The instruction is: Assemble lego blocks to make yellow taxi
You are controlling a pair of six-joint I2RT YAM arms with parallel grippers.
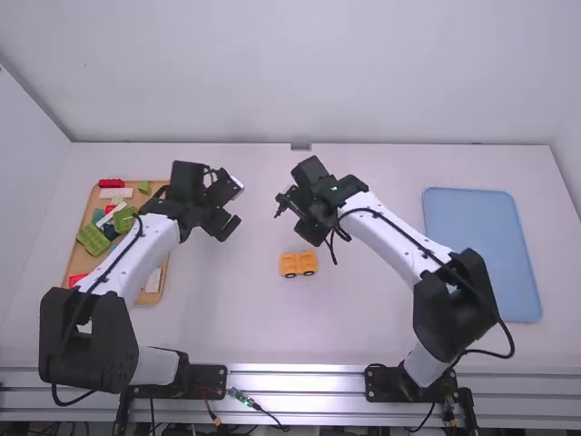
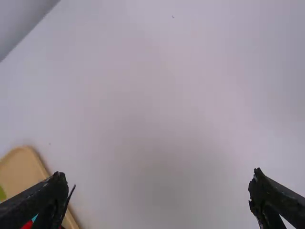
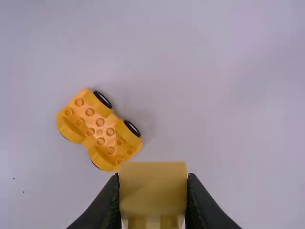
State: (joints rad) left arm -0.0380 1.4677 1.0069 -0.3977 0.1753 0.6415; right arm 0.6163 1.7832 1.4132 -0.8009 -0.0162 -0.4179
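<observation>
Adding the held yellow block to the wheeled base looks like the step in hand. Left of the base and a little farther away, the left gripper hangs with its fingers spread wide and nothing between them. The wheeled base stands on the table, upright with its studs up and bare. Beyond it, the right gripper is closed on the yellow block. The next move probably calls for bringing the block over the base, turning it to match, lining it up with the studs and pressing straight down; off-centre pressure could make the base roll.

For edges, the wooden tray of spare blocks lies well left of the base, its rim a thing for the left gripper to clear. Open table surrounds the base, though the left gripper should keep out of the right's path. The blue tray is well right of it.
</observation>
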